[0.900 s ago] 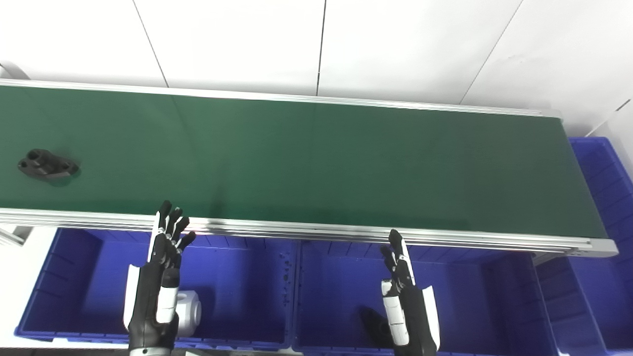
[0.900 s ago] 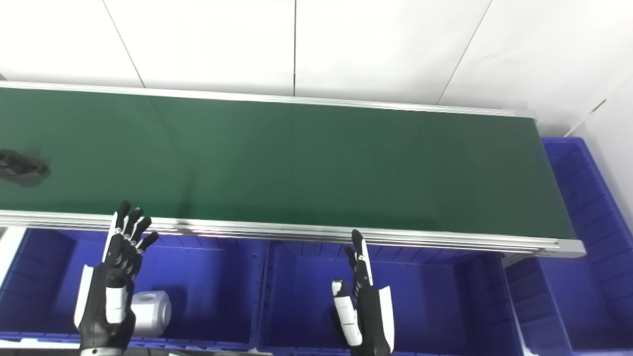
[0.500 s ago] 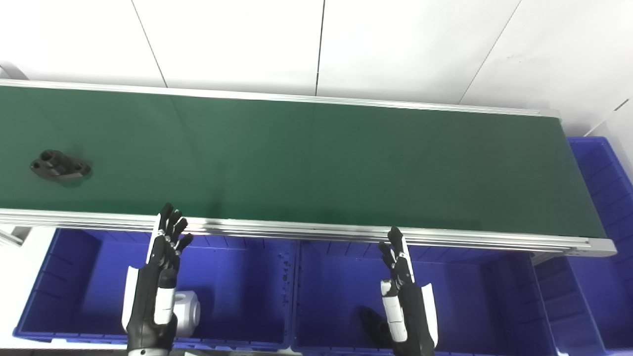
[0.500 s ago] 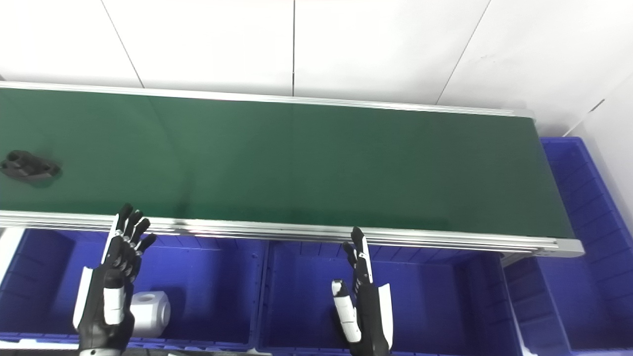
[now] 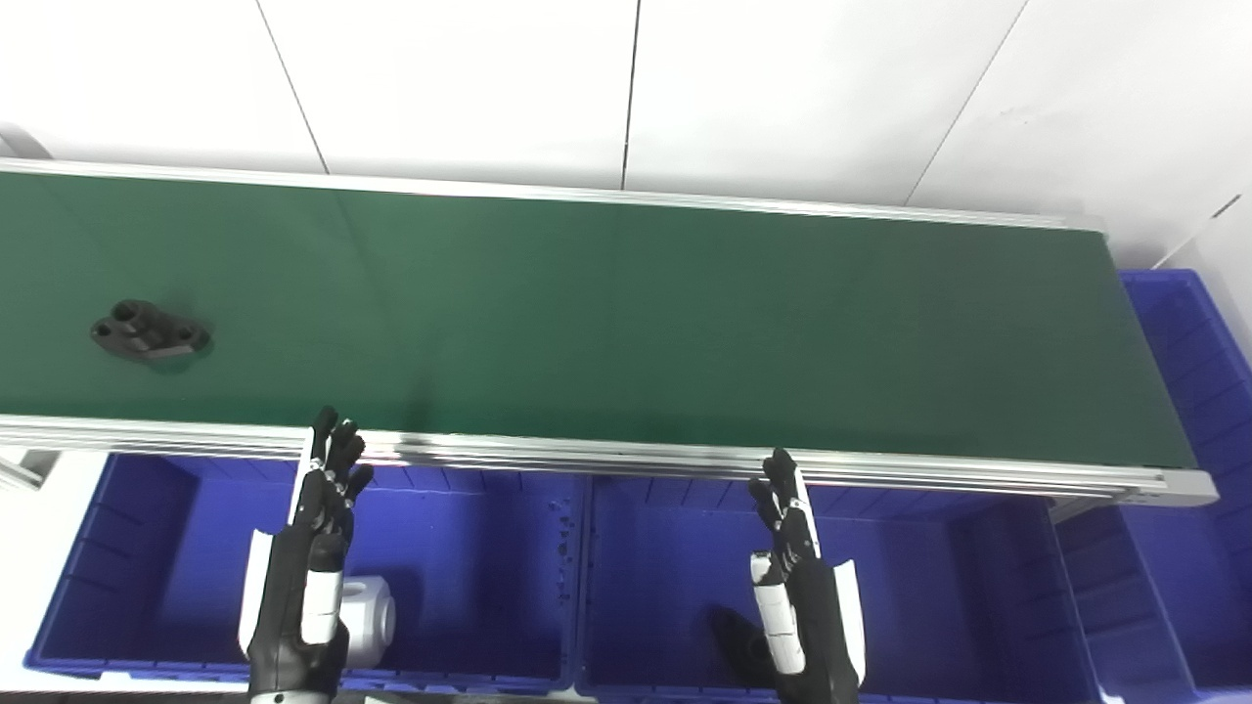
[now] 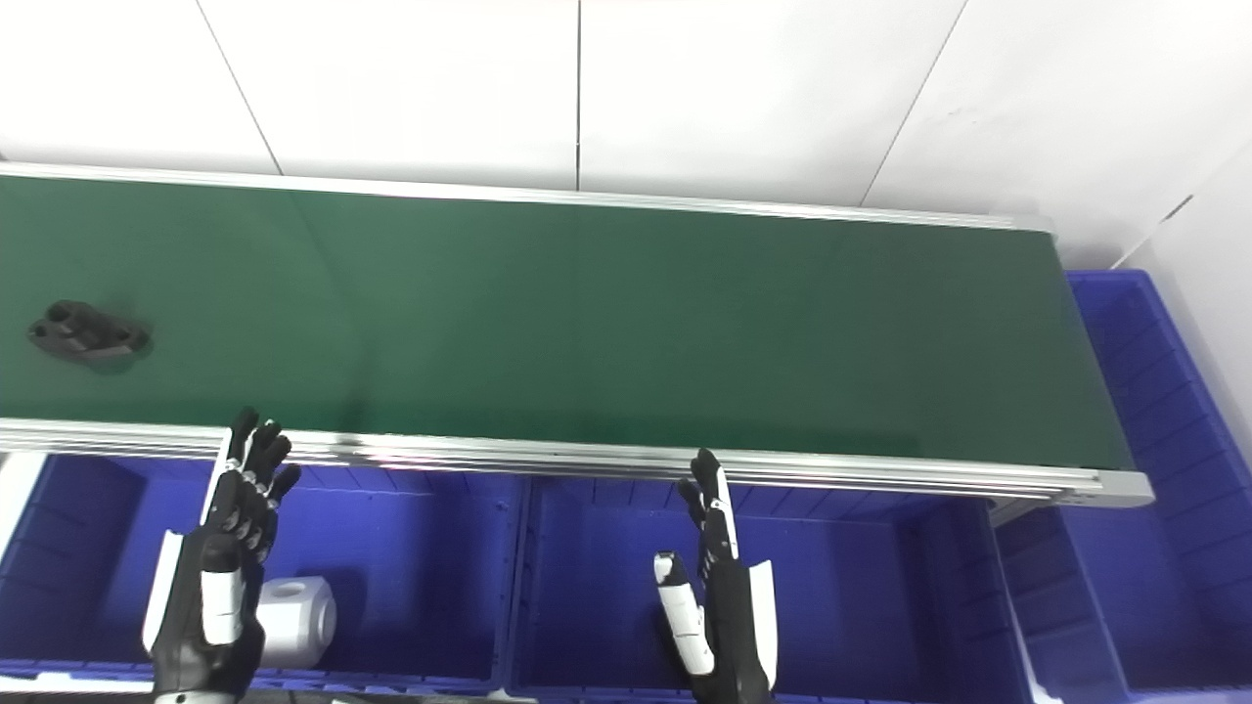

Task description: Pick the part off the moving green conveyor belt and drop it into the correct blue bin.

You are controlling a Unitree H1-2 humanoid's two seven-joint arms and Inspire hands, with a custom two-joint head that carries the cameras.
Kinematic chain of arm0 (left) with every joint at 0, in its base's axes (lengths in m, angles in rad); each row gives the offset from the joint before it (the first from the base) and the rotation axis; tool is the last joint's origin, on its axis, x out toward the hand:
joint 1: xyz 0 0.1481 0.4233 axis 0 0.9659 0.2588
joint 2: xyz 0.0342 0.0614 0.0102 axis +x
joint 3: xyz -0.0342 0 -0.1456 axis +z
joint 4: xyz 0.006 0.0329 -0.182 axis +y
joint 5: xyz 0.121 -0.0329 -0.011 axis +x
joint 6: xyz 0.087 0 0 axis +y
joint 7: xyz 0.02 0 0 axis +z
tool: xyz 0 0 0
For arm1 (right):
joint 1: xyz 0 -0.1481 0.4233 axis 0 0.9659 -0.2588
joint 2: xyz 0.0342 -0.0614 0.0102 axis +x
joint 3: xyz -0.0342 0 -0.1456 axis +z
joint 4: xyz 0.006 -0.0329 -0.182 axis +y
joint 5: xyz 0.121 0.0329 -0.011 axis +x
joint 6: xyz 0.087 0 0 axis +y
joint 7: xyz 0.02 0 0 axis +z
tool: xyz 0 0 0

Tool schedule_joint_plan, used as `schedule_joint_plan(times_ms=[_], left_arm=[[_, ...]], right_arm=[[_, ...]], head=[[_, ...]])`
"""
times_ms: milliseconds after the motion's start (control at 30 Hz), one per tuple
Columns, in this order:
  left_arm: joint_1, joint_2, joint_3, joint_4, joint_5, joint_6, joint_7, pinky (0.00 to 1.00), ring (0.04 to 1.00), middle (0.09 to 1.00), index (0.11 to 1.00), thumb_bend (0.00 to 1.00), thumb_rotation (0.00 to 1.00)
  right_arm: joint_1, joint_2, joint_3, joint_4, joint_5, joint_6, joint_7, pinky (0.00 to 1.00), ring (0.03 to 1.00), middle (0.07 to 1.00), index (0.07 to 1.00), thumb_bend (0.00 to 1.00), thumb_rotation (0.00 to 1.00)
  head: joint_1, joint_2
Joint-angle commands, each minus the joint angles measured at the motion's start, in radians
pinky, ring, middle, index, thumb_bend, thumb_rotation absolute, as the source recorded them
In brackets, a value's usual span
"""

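Observation:
A black part (image 5: 151,333) with round holes lies on the green conveyor belt (image 5: 626,313) near its left end; it also shows in the right eye view (image 6: 88,335). My left hand (image 5: 311,577) is open and empty, raised over the left blue bin (image 5: 147,548), below the belt's near rail and right of the part. My right hand (image 5: 800,596) is open and empty, held edge-on over the middle blue bin (image 5: 978,587). Both hands are apart from the part.
A white cylindrical part (image 5: 370,618) lies in the left bin beside my left hand. A dark part (image 5: 738,640) lies in the middle bin by my right hand. A third blue bin (image 5: 1193,391) stands at the belt's right end. A white wall is behind.
The black part has moved to the right along the belt. My left hand has dropped slightly and its fingers have drawn closer together. My right hand has barely moved.

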Motion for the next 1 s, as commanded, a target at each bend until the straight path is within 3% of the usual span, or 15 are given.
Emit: schedule_joint_plan(times_ms=[0, 967], left_arm=[[-0.009, 0.008, 0.003, -0.018, -0.012, -0.023, -0.009, 0.93, 0.969, 0.976, 0.999, 0.78, 1.00], [-0.008, -0.006, -0.011, -0.028, -0.004, 0.004, -0.011, 0.91, 0.961, 0.966, 1.000, 0.85, 1.00]], right_arm=[[-0.006, 0.074, 0.050, 0.003, -0.009, -0.052, -0.004, 0.96, 0.942, 0.984, 0.998, 0.73, 0.97], [-0.011, 0.067, 0.043, 0.003, -0.010, -0.046, 0.005, 0.96, 0.938, 0.981, 1.000, 0.73, 0.96]], head=[[-0.003, 0.002], [0.011, -0.005]])
